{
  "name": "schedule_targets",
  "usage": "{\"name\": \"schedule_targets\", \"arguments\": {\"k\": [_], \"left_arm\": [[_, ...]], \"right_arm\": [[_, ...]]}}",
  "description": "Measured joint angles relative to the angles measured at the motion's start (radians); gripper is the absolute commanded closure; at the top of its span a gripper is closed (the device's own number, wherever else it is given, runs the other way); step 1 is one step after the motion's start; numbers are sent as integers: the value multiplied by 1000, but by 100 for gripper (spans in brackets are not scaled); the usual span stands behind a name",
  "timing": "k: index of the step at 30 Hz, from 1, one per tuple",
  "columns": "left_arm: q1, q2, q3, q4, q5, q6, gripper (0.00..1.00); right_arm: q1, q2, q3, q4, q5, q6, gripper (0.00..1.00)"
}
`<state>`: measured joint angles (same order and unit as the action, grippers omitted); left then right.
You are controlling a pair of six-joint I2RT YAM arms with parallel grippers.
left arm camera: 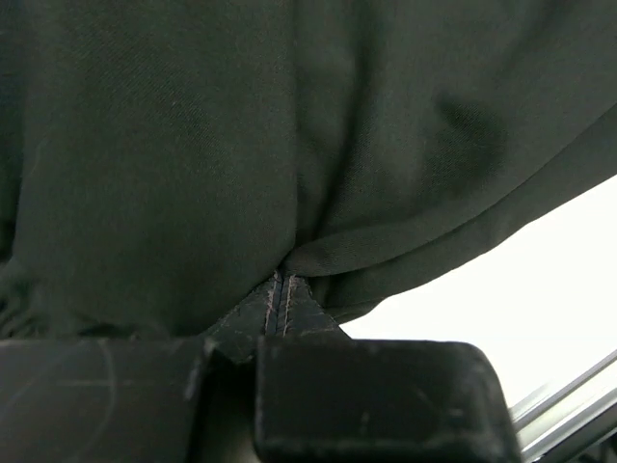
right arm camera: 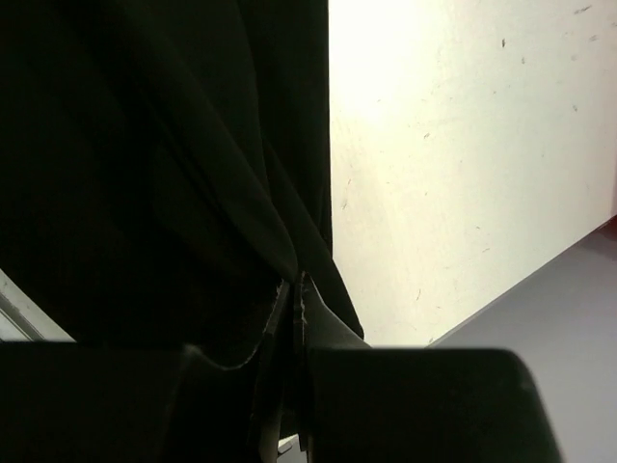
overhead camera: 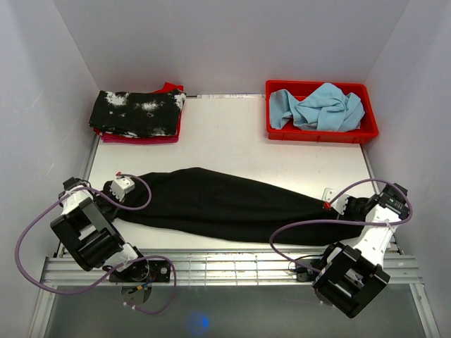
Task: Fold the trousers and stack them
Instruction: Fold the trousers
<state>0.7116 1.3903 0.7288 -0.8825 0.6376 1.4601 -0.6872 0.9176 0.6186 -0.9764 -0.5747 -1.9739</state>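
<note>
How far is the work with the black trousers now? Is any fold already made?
Done: the trousers lie stretched along the table, narrow, perhaps folded once lengthwise; I cannot tell for sure. In hand: the left gripper and the right gripper are each shut on one end of the cloth. Left: the crosswise folds, then stacking, probably on the folded pile at the back left.

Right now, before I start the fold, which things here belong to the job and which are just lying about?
In the job: black trousers, stretched across the table; left gripper and right gripper, each pinching one end.
Lying about: splotched garment on a red cloth, back left; red bin holding a blue cloth, back right.
</note>
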Motion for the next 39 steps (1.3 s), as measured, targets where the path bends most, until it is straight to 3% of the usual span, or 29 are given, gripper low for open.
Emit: {"name": "schedule_targets", "arguments": {"k": [9,16,23,24,25,29,32,33,35,36,37,38,39], "left_arm": [[0,32,-8,45,-35,-8,100],[-16,125,94,59,-34,-160,100],[-23,193,146,84,-32,-283,98],[-23,188,146,81,-32,-276,92],[-25,182,144,77,-33,-257,77],[-26,114,124,35,-39,-159,54],[-26,60,131,-28,-24,-95,39],[-26,47,142,-55,-16,-78,32],[-26,25,179,-96,6,-44,13],[-26,16,204,-118,17,-31,11],[-26,6,232,-138,35,-21,11],[-26,-4,261,-154,48,-12,9],[-26,-14,296,-178,64,1,9]], "right_arm": [[-1,23,-9,10,29,-2,92],[9,115,20,71,-31,-2,92],[132,213,80,151,-37,-2,92],[142,214,92,140,-32,-3,92],[147,213,103,117,-26,-3,92],[140,159,117,-5,23,-6,92],[111,86,117,-117,52,-4,70],[102,64,117,-149,63,-5,46],[86,27,114,-196,92,-2,21],[78,12,110,-212,105,-5,9],[71,2,106,-226,118,-5,2],[64,-3,105,-239,136,-10,10],[58,-5,105,-248,152,-15,10]]}}
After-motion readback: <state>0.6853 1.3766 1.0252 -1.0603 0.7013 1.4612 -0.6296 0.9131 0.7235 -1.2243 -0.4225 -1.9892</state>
